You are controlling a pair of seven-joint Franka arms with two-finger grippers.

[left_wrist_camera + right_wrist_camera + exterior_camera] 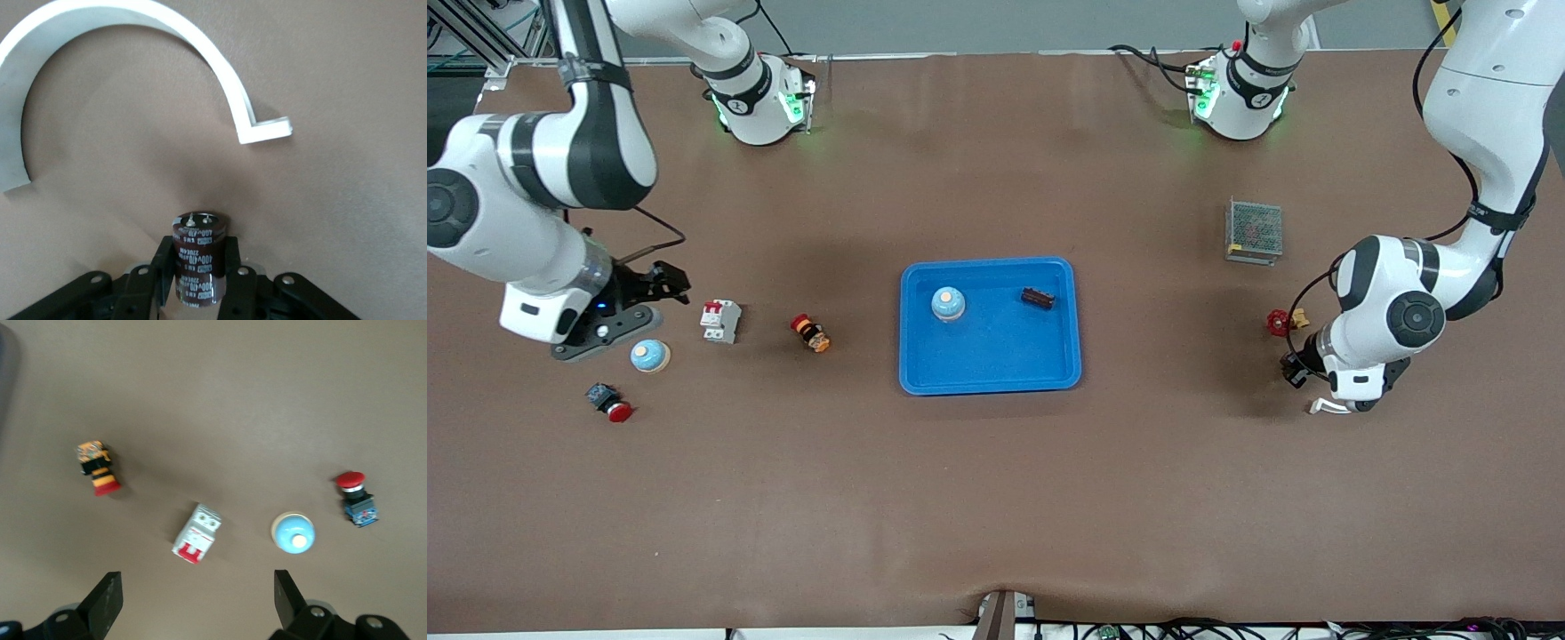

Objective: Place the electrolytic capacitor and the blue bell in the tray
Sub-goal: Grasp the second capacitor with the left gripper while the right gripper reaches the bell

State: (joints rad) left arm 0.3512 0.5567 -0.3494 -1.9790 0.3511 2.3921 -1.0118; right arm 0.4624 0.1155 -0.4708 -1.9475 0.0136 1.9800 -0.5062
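Note:
A dark brown electrolytic capacitor [198, 257] stands between the fingers of my left gripper [198, 267], which is shut on it. This gripper [1294, 369] is low over the table at the left arm's end. The bright blue tray [996, 351] lies mid-table. In it are a blue bell [948, 303] and a second dark capacitor [1037, 298]. Another blue bell [648, 356] [293, 533] sits on the table at the right arm's end. My right gripper [663, 283] [197, 600] hangs open and holds nothing, above the table beside that bell.
Near the right gripper lie a white and red breaker [719, 320], an orange and black switch [810, 332] and a red push button [610, 403]. A grey mesh box [1255, 231], a red and yellow part [1283, 321] and a white curved bracket [267, 130] lie by the left arm.

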